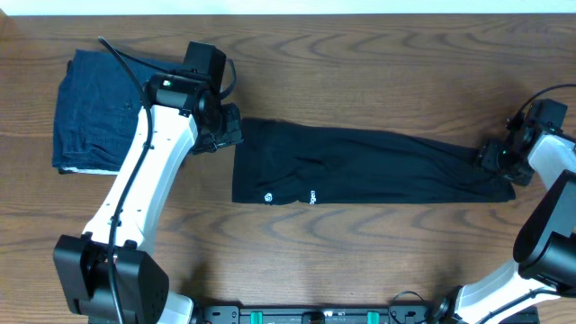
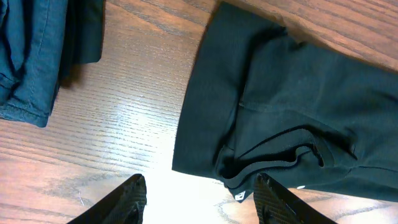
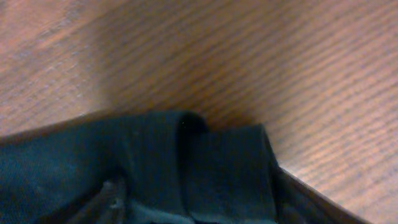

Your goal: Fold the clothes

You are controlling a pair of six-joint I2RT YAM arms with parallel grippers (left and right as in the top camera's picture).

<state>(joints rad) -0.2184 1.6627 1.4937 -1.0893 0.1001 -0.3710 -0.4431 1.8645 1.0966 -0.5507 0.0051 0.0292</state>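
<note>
The clothes, a black T-shirt point(image 1: 360, 166), lie folded into a long narrow strip across the middle of the table, with a small white logo point(image 1: 269, 197) near the left end. My left gripper point(image 1: 225, 130) hovers at that left end. In the left wrist view it point(image 2: 200, 183) is open, with bare glaring table between the fingers and the shirt's point(image 2: 298, 106) layered corner just beside the right finger point(image 2: 273, 202). My right gripper point(image 1: 493, 157) is at the strip's right end. Its fingers stand wide apart in the right wrist view point(image 3: 199, 202), straddling the bunched end of the fabric point(image 3: 155, 162).
A folded dark blue denim-like garment point(image 1: 90, 108) lies at the far left, close behind the left arm, and shows at the left wrist view's upper left point(image 2: 31, 56). Bare wooden table point(image 1: 360, 261) surrounds the shirt.
</note>
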